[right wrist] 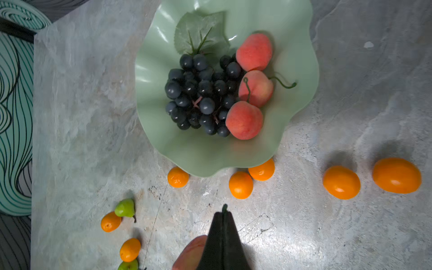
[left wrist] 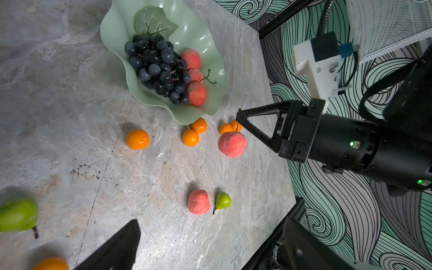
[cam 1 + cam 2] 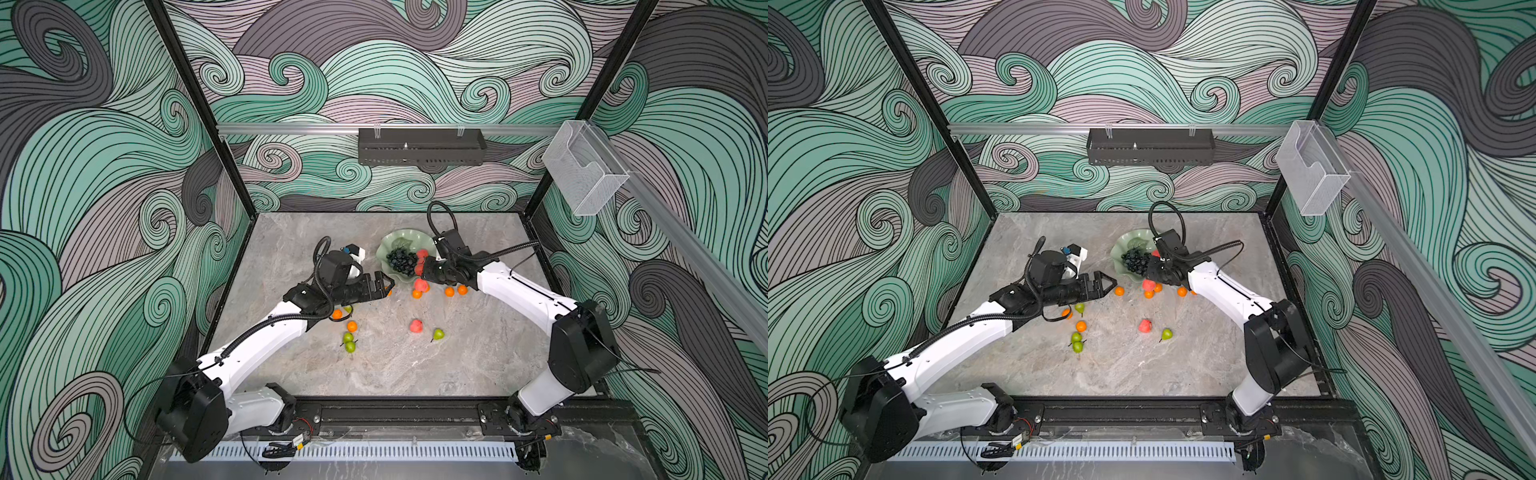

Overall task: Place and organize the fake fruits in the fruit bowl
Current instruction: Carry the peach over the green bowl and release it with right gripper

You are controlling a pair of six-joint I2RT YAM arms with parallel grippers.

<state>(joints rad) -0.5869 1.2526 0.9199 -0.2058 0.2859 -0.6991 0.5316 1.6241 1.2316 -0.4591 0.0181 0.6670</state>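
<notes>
Resting the fruit bowl (image 3: pixel 390 242) toward the far side of the grey surface (image 3: pixel 457 365), already carrying the grape bunch (image 1: pixel 198 93) with its leaf, plus three peaches (image 1: pixel 244 120) lined up in a row and touching the grapes on one side. Pressing the right claw (image 1: pixel 224 215) fully together just in front of the bowl's near rim, pinching what looks like the thin stem of a fourth peach (image 2: pixel 232 144) sitting directly under the claw tips; not showing whether that fruit is clear of the surface. Hovering the left claw (image 3: pixel 386 286) spread wide and gripping nothing, left of the bowl and pointing toward it, with one orange (image 3: pixel 1119 291) just beside its tips. Leaving more oranges (image 1: pixel 240 184) strung along the bowl's near rim, two of them touching and one tucked partly beneath the wavy edge. Leaving a fifth peach (image 3: pixel 416 326) and a pear (image 3: pixel 438 333) just beside each other mid-surface, well apart from the bowl. Leaving two touching pears (image 3: pixel 350 343) near another orange by the left arm (image 3: pixel 266 340), with one more orange and pear partly hidden under that arm.
</notes>
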